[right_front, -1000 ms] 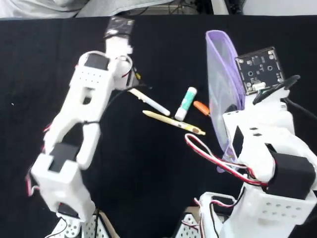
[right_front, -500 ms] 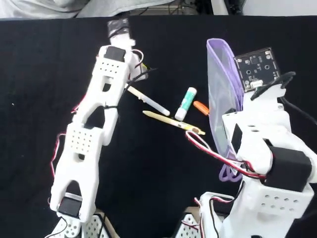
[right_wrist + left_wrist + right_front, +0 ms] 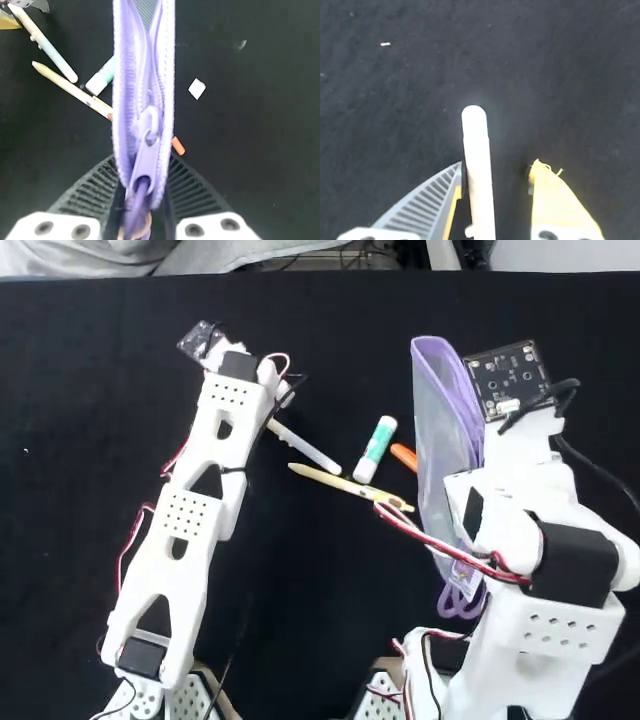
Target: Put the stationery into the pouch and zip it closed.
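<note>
Your left arm has been straightening over the last second and is now reaching out across the black table (image 3: pixel 80 360). The left gripper (image 3: pixel 497 167) is keeping its fingers apart, straddling the white pen (image 3: pixel 476 160). The pen is lying just beside the grey finger (image 3: pixel 425 205), its long axis running straight out and its rounded end pointing away. The right gripper (image 3: pixel 144 160) is clamping the zipper end of the purple pouch (image 3: pixel 142 60), holding it on edge, long axis pointing away from the arm. A pencil (image 3: pixel 345 484) and a glue stick (image 3: pixel 376 448) are lying between pen and pouch.
</note>
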Robot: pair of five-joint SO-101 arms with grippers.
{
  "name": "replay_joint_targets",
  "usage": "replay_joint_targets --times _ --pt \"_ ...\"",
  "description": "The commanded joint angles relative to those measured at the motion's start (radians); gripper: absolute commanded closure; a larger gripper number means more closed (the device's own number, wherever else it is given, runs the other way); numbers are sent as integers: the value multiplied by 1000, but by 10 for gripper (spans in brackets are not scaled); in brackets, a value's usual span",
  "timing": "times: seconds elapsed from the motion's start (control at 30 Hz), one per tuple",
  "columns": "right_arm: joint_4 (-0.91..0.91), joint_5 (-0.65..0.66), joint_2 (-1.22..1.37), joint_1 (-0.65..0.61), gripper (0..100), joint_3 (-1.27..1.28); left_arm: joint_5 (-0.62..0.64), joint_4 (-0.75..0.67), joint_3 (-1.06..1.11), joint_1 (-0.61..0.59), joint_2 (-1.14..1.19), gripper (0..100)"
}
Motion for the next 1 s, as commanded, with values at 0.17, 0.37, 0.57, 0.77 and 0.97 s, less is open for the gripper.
replay_joint_targets --times 0.17,0.37,0.57,0.77,0.97 --pt "17 11 -18 8 988 -10 12 -14 -166 4 95 780" --pt "17 11 -18 8 988 -8 9 18 -168 1 123 817" --pt "17 11 -18 8 988 -13 6 130 -168 2 115 918" --pt "17 11 -18 8 988 -13 6 172 -170 1 112 921" --pt "17 11 -18 8 988 -13 -38 181 -168 -5 0 948"
